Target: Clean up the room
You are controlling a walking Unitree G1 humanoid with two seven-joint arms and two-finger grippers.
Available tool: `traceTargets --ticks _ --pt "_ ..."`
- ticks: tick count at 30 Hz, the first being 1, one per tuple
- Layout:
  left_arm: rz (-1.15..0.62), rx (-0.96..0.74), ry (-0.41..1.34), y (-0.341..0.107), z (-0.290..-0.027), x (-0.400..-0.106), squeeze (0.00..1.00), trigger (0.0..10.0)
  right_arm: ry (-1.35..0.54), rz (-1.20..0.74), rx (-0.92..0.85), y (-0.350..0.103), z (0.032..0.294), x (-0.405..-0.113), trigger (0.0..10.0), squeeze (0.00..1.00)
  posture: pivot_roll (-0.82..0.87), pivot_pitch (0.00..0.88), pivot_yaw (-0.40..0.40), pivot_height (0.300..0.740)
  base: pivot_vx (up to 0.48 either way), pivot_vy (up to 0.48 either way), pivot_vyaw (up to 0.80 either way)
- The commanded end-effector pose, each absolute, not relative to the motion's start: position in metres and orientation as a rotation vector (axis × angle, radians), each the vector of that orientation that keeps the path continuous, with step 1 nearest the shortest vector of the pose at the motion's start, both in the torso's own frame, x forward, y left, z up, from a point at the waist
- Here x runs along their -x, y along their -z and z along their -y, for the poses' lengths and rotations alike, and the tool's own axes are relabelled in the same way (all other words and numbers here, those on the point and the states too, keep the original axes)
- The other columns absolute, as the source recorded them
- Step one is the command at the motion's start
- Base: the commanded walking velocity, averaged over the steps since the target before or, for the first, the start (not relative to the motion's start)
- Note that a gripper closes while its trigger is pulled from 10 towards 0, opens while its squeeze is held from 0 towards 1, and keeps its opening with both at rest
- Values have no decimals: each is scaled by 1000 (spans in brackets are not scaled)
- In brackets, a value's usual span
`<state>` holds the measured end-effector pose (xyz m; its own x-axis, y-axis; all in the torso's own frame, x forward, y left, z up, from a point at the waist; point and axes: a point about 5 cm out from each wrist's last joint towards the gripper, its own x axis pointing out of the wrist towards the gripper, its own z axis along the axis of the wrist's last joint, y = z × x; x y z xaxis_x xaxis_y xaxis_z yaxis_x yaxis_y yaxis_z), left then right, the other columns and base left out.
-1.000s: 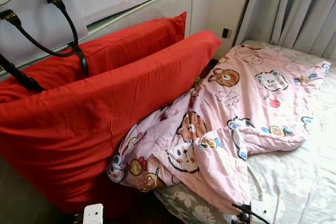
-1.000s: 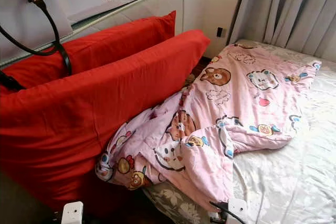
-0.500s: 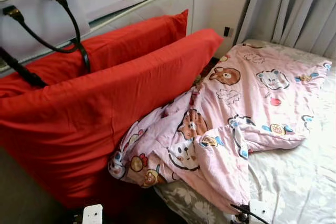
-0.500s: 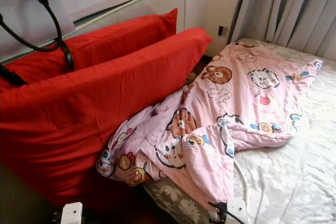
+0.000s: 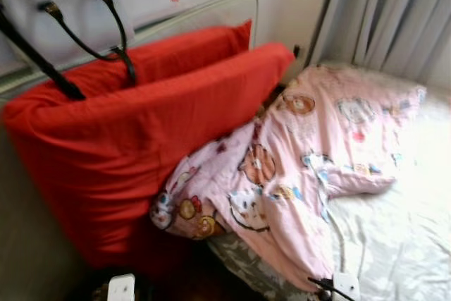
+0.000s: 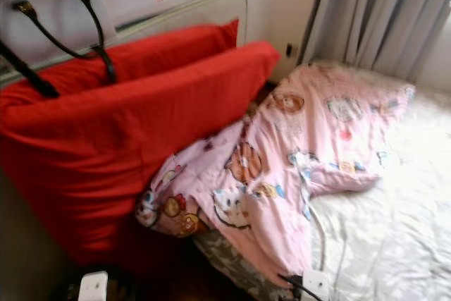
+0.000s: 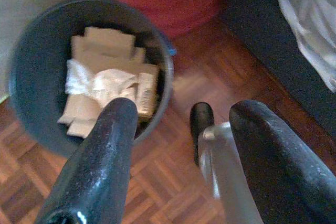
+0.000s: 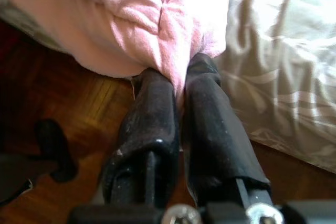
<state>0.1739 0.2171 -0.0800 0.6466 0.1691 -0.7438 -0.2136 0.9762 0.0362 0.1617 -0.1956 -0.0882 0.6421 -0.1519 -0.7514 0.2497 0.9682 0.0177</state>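
Observation:
A pink cartoon-print blanket (image 5: 303,146) lies crumpled across the bed, one corner hanging over the near edge. In the right wrist view my right gripper (image 8: 178,72) is shut on a fold of that pink blanket (image 8: 131,19) at the bed's edge, low above the wooden floor. My left gripper (image 7: 184,113) is open and holds nothing. It hangs above the parquet beside a dark round bin (image 7: 21,93) that holds flattened cardboard and crumpled paper (image 7: 105,77).
Two large red pillows (image 5: 141,132) stand against the headboard on the left. A white handbag (image 5: 63,12) with black handles rests behind them. Grey curtains (image 5: 394,12) hang behind the bed's pale sheet (image 5: 402,230). Wooden floor lies between pillows and bed.
The head camera has shifted slightly and the picture has gone blurry. The blanket, pillows and handbag lie as before.

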Motion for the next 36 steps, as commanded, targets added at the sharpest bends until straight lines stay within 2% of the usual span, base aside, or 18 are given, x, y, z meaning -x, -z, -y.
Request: traceTargets --ticks 1,10,17,20,27,36 --pt "-885 59 -230 86 -217 -160 0 10000 273 -786 -134 81 201 -174 10000 0 -31 0 4 740 -281 0 0" --pt "-872 61 -233 85 -217 -163 0 10000 392 -645 -121 60 225 -202 10000 0 -24 0 1 740 -282 0 0" --pt "-870 59 -229 85 -217 -163 0 10000 427 -545 -105 46 234 -217 10000 0 -31 0 2 740 -281 0 0" --pt "-867 60 -229 85 -216 -164 0 10000 412 -470 -88 37 231 -227 10000 0 -31 0 0 740 -280 0 0" --pt "-865 56 -229 84 -217 -164 0 10000 350 -428 -83 35 215 -232 10000 0 -29 0 -2 740 -281 0 0" --pt "-862 41 -232 84 -218 -165 0 10000 313 -371 -66 31 201 -234 10000 0 -30 0 -2 740 0 0 0"
